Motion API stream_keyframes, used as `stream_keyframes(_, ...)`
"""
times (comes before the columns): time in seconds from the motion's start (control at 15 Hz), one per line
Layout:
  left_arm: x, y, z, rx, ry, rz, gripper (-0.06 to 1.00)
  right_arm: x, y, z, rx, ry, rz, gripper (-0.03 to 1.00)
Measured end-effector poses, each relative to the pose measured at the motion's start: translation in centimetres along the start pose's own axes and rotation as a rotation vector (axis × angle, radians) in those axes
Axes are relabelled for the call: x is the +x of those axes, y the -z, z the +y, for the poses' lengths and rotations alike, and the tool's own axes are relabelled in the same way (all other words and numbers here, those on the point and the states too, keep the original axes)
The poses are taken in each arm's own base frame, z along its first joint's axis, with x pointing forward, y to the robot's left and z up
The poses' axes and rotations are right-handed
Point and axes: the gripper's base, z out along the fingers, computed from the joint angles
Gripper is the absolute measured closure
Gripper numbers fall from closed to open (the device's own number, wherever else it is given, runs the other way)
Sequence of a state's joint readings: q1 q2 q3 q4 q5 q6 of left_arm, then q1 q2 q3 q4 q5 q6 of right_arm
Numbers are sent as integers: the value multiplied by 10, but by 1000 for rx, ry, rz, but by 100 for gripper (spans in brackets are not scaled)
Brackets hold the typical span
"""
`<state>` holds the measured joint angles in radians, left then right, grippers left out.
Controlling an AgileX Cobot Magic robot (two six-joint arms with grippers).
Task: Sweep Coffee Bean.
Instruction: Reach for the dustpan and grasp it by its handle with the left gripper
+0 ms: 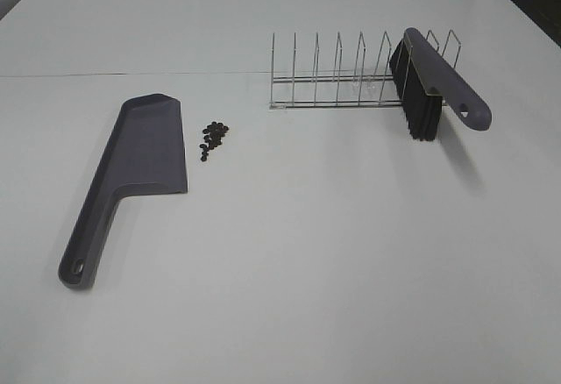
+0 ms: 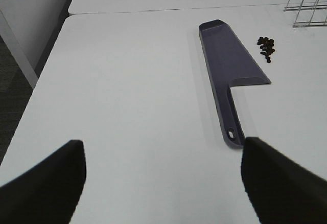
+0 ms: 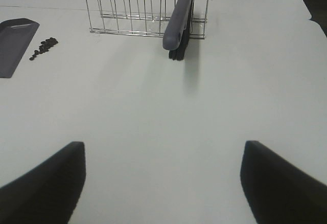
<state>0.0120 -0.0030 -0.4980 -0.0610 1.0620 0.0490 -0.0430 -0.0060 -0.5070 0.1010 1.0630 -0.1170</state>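
Note:
A small cluster of dark coffee beans [image 1: 213, 138] lies on the white table, just right of the grey-purple dustpan [image 1: 140, 165], which lies flat with its handle toward the near left. The matching brush [image 1: 434, 81] stands in a wire rack [image 1: 342, 77] at the back right, bristles down. In the left wrist view the dustpan [image 2: 230, 70] and beans [image 2: 266, 47] lie ahead of my left gripper [image 2: 161, 183], whose fingers stand wide apart and empty. In the right wrist view the brush [image 3: 179, 22] and beans [image 3: 43, 47] lie well ahead of my right gripper [image 3: 161, 183], open and empty. Neither gripper shows in the exterior view.
The wire rack [image 3: 143, 12] has several empty slots left of the brush. A seam between two table tops [image 1: 131, 74] runs across the back. The table's left edge [image 2: 46, 75] drops to a dark floor.

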Motion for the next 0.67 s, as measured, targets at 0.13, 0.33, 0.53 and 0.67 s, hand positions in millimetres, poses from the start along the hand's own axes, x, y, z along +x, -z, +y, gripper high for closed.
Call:
stream_keyframes(0.13, 0, 0, 0, 0, 0, 0, 19, 0, 0, 0, 0, 0, 0, 27)
stream_keyframes(0.33, 0, 0, 0, 0, 0, 0, 19, 0, 0, 0, 0, 0, 0, 27)
stream_keyframes(0.53, 0, 0, 0, 0, 0, 0, 19, 0, 0, 0, 0, 0, 0, 27)
stream_keyframes(0.67, 0, 0, 0, 0, 0, 0, 19, 0, 0, 0, 0, 0, 0, 27)
